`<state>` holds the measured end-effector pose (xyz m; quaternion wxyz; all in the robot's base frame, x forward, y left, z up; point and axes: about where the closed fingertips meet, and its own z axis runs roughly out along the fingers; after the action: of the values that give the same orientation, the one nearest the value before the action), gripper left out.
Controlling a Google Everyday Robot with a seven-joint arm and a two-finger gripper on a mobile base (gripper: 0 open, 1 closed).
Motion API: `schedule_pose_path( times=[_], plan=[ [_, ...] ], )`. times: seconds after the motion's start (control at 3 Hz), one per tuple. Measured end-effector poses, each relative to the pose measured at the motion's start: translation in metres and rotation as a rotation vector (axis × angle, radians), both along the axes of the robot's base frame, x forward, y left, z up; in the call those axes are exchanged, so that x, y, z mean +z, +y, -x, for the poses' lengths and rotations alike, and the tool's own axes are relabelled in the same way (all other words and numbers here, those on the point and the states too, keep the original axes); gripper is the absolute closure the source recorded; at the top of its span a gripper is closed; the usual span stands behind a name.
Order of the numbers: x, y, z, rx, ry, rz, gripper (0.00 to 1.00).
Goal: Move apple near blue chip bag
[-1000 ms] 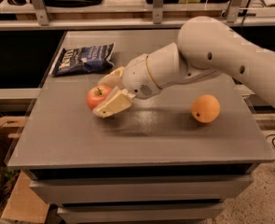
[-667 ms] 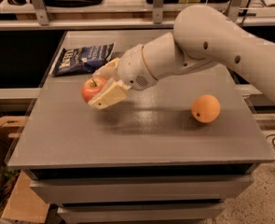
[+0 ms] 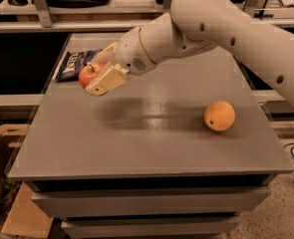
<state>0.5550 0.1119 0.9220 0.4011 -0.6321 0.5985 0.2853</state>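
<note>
The red apple (image 3: pixel 88 74) is held between the pale fingers (image 3: pixel 106 79) of my gripper (image 3: pixel 94 72), which is shut on it and carries it above the grey table top (image 3: pixel 136 128). The blue chip bag (image 3: pixel 73 64) lies flat at the table's far left corner, just behind and left of the apple; its right end is hidden by the gripper. The white arm reaches in from the upper right.
A smooth orange fruit (image 3: pixel 219 116) sits on the right side of the table. The table has drawers below its front edge. A shelf rail runs behind the table. Cardboard boxes (image 3: pixel 7 183) stand on the floor at the left.
The gripper has carried the apple up and to the far left, toward the blue chip bag. The orange fruit has not moved.
</note>
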Motion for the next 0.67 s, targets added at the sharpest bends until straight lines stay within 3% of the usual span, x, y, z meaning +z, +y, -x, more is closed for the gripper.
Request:
schedule_pose_path(
  times=[0.33, 0.67],
  plan=[
    [0.001, -0.002, 0.0, -0.018, -0.013, -0.011, 1.0],
    [0.0, -0.015, -0.012, -0.078, -0.064, -0.029, 1.0]
  ],
)
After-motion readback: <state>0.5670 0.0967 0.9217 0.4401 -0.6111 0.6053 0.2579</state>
